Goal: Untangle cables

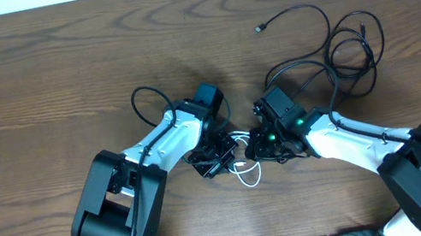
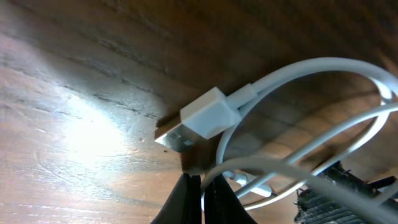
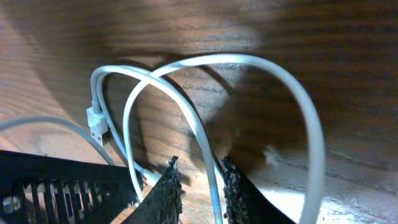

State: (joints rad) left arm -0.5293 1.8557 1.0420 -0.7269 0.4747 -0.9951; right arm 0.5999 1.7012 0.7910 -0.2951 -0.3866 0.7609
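Note:
The white cable (image 1: pixel 246 174) lies in loops at the table's middle, between my two grippers. My left gripper (image 1: pixel 216 159) is down on it, and in the left wrist view the left gripper (image 2: pixel 204 186) is shut on a strand of the white cable (image 2: pixel 298 68), just below its USB plug (image 2: pixel 208 115). My right gripper (image 1: pixel 261 149) faces it from the right. Seen from the right wrist, the right gripper (image 3: pixel 199 171) has narrowly parted jaws straddling a strand of the white cable (image 3: pixel 249 59), which lies against the right finger (image 3: pixel 235 185) with a gap on the left. Two black cables (image 1: pixel 351 50) lie tangled at the back right.
A small plug end (image 1: pixel 260 28) of a black cable points left at the back. A thicker black wire (image 1: pixel 147 103) loops off the left arm. The wooden table (image 1: pixel 32 89) stretches left and back of the arms.

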